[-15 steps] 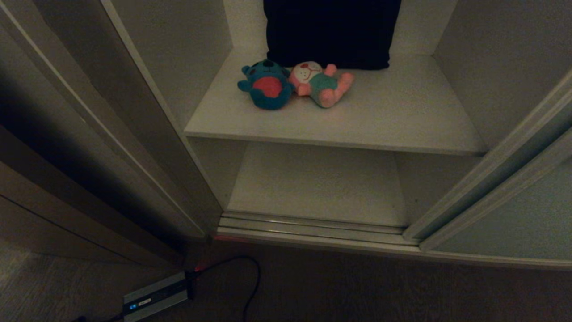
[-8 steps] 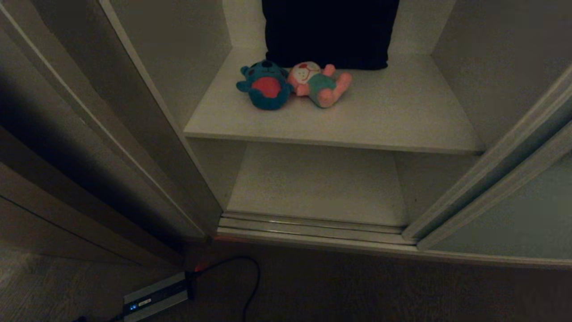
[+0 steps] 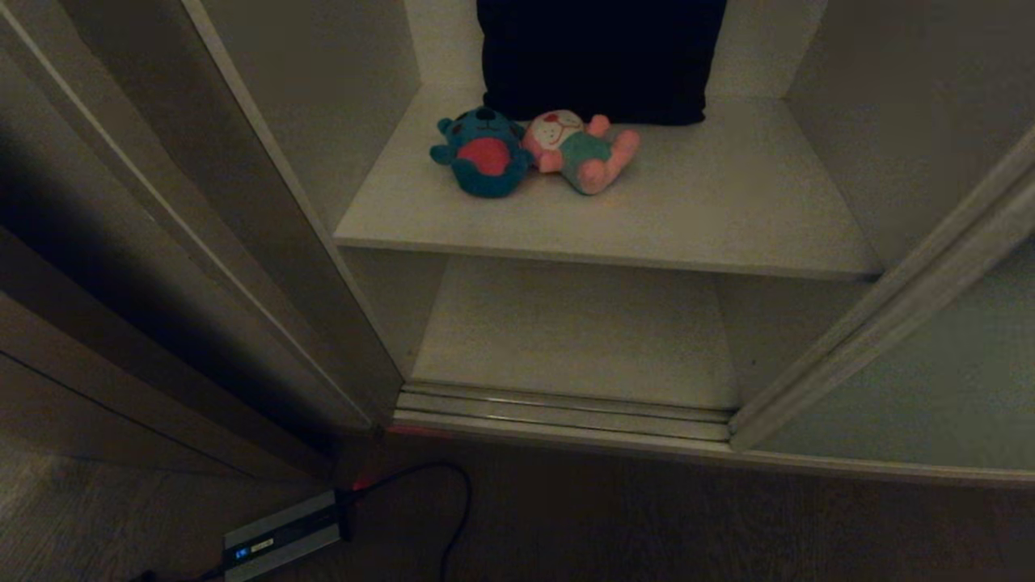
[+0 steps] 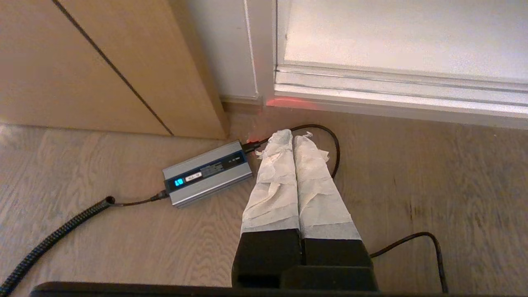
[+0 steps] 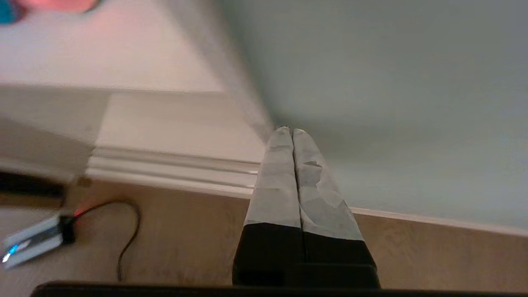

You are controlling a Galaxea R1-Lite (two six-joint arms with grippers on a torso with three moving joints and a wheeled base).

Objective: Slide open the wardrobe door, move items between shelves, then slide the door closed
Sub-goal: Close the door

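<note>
Two plush items lie side by side on the upper shelf (image 3: 711,210): a teal bear (image 3: 483,153) in a red shirt and a pink toy (image 3: 580,149) in a teal shirt. The lower shelf (image 3: 574,331) is bare. The grey-green sliding wardrobe door (image 3: 930,396) stands at the right, leaving the compartment open. My right gripper (image 5: 292,131) is shut and empty, its tips at the cream edge strip of the door (image 5: 392,82), well above the floor. My left gripper (image 4: 293,135) is shut and empty, parked over the floor. Neither gripper shows in the head view.
A big dark folded cloth (image 3: 598,56) sits behind the toys. The metal door track (image 3: 566,412) runs along the wardrobe's foot. A grey charger box (image 4: 207,172) with black cables lies on the wooden floor, left of the opening. A brown wooden panel (image 4: 82,62) stands further left.
The door's edge strip has shifted a little to the left, covering the dark gap and second strip seen before. The toys have not moved.
</note>
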